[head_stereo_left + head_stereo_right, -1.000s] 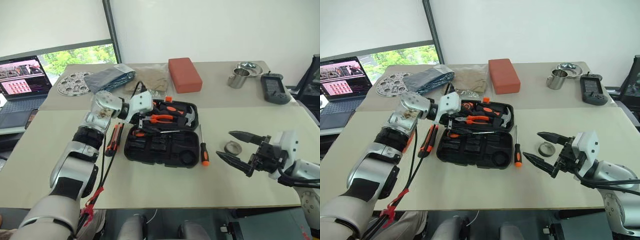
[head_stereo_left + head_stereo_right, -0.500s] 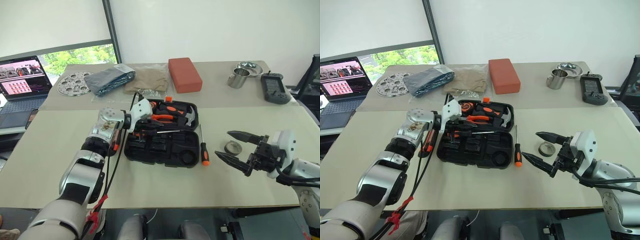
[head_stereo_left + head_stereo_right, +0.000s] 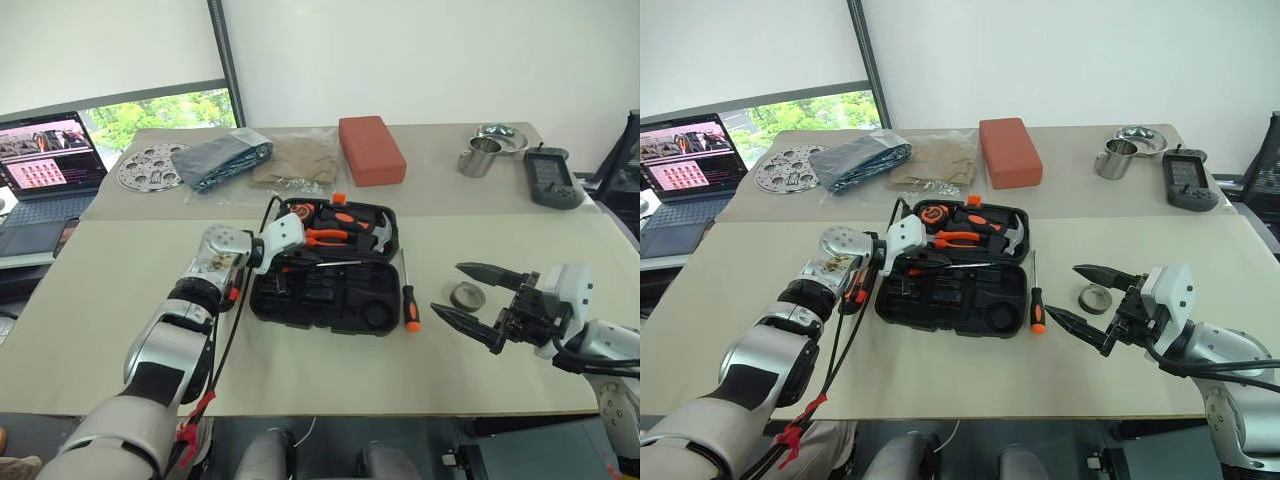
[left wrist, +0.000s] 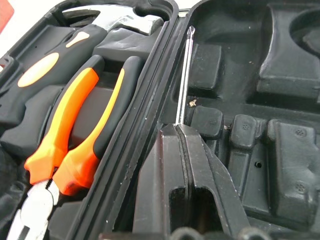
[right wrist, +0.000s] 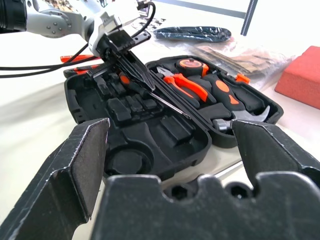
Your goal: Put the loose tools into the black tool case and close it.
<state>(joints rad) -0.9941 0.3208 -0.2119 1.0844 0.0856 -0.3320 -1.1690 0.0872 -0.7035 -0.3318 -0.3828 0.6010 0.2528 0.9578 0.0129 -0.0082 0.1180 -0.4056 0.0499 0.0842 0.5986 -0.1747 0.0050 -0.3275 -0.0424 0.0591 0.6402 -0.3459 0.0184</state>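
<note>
Open black tool case (image 3: 325, 297) mid-table; orange-and-black-handled screwdriver (image 3: 408, 294) just beside it, grey tape roll (image 3: 465, 296) near

A pale beige counter (image 3: 90, 300), joined from two sections, stands before a plain white wall (image 3: 420, 50). A dark post (image 3: 226, 60) frames a window (image 3: 160, 115) with green foliage outside, under even daylight.
</note>
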